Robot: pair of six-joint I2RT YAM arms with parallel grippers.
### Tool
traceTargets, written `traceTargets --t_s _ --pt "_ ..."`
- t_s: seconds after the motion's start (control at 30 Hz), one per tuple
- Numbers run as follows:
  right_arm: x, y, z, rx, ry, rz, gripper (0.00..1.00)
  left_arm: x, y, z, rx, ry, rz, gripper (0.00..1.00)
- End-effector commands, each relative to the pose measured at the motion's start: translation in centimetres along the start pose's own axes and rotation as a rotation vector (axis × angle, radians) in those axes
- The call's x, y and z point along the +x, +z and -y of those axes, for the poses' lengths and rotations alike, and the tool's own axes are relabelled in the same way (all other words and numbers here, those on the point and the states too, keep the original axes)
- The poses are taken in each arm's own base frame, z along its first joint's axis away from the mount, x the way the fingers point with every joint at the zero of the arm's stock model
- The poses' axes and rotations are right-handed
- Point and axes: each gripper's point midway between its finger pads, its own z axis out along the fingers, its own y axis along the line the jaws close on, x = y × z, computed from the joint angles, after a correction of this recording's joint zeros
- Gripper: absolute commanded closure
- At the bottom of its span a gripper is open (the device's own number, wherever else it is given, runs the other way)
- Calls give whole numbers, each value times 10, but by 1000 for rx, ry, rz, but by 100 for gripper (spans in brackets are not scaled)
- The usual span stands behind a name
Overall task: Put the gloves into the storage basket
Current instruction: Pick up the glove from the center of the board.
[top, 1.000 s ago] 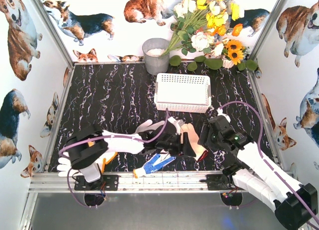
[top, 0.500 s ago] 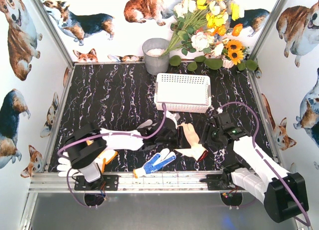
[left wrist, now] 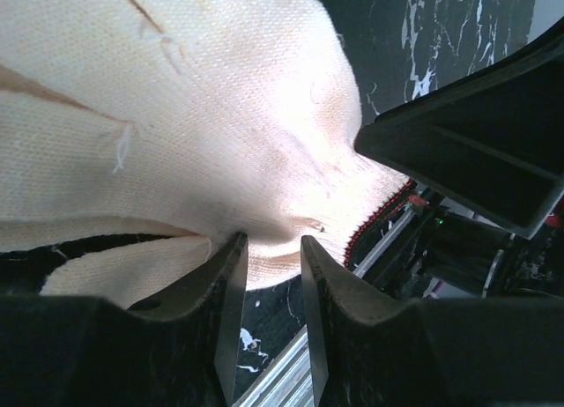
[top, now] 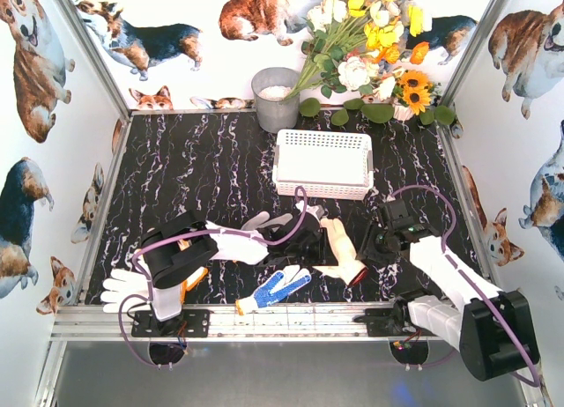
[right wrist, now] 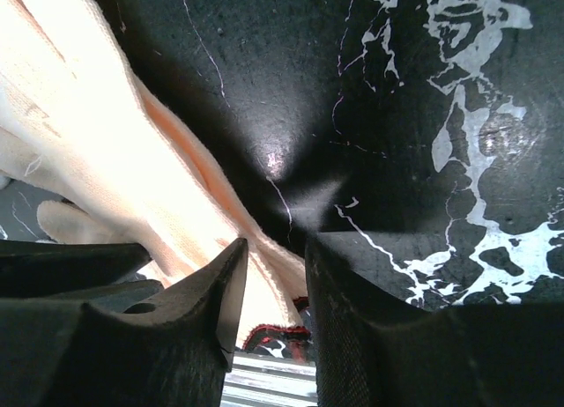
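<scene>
Top cam only: black marble table (top: pixel 194 178), with the white storage basket (top: pixel 322 192) at its far middle. Nothing in the basket that I can make out. Grey bucket (top: pixel 276 99) and flowers (top: pixel 361 46) sit behind it.

All the gloves are on the near half of the table, outside the basket:
- pale glove (top: pixel 337 248) just in front of the basket, between the two arm tips, cuff toward the near edge
- blue-dotted glove (top: pixel 275 289) near the front rail
- white glove (top: pixel 122 288) at the near-left corner
- a bit of orange-yellow glove (top: pixel 192 282) showing from under the left arm

Top cam can't resolve the jaw gaps, since the wrists cover them.

Wrist cams only: knit texture and the red-stitched cuff edge of the pale glove.

The left wrist view shows the right arm's finger as a big black wedge at upper right, close to the same glove. The right wrist view shows bare marble past the glove.

Left gripper (left wrist: pixel 270 244): jaws down to a narrow slit. The glove's edge sits in the slit and the fabric puckers at the tips, but it isn't grasping the pale glove near the cuff.

Right gripper (right wrist: pixel 276 244): jaws slightly wider apart, tips low over the table. A strip of the cuff end runs into the gap. Can't tell whether it's pinched or just lying between the fingers.
</scene>
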Motion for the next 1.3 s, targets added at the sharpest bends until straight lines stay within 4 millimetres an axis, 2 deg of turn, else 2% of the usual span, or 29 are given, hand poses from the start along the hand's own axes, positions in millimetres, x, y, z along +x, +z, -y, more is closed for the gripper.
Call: traceTargets --t_s 0.0,0.2,0.3,0.43,0.57,0.73,0.83,0.93,1.1,1.27 --pt "6 2 0 -1 40 -32 67 -2 -1 -11 -26 2 18 75" --pt "23 3 -1 -14 69 -115 73 -3 -9 -33 -116 44 20 75" --pt "24 -3 -6 -40 91 -107 74 -10 -13 -38 -133 65 27 75" --pt "29 -7 -10 -75 111 -98 68 -16 -14 -40 -140 113 20 73" --pt "27 -12 -13 -88 107 -87 59 -20 -15 -26 -93 177 13 67" --pt "-3 -30 -28 -125 89 34 52 -33 -35 0 -27 266 63 59" --pt "-29 -36 -33 -135 80 144 49 -37 -46 12 8 294 81 59" --pt "-52 -38 -41 -143 55 206 48 -30 -49 19 60 292 56 63" --pt "-77 -21 -51 -173 43 232 50 -14 -42 31 157 250 20 68" --pt "-90 3 -54 -175 17 199 54 1 -32 40 208 243 -19 73"
